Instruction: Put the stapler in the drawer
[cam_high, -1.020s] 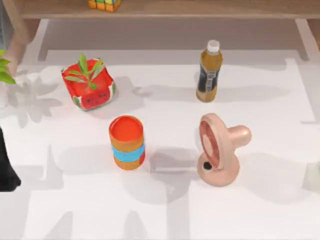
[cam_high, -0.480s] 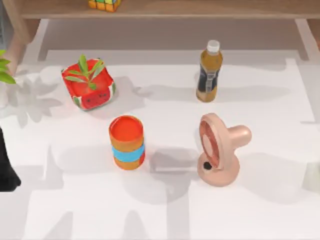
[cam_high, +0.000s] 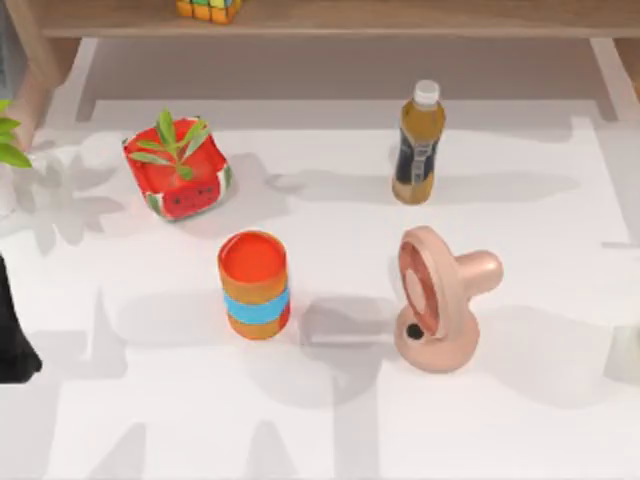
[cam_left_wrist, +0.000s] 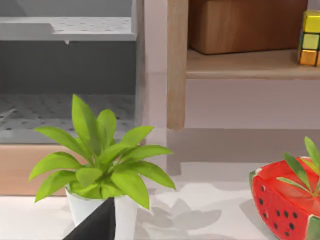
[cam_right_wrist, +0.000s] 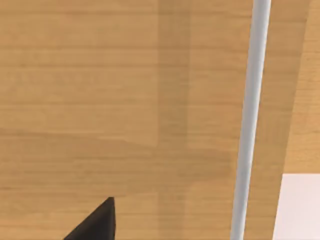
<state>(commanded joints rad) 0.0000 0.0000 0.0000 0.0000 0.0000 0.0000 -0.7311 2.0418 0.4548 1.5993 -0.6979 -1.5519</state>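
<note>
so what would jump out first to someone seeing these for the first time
Probably the pink round-faced fan standing right of the table's middle, and the orange cup with a blue band to its left. Behind them sit a red watermelon-patterned planter at the back left and a dark bottle with a white cap at the back right. The left wrist view adds a leafy green plant in a white pot before a wooden shelf.

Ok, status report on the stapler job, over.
Left gripper parked by the potted plant. Right gripper facing a wooden panel. Stapler, not clearly in view, untouched.
</note>
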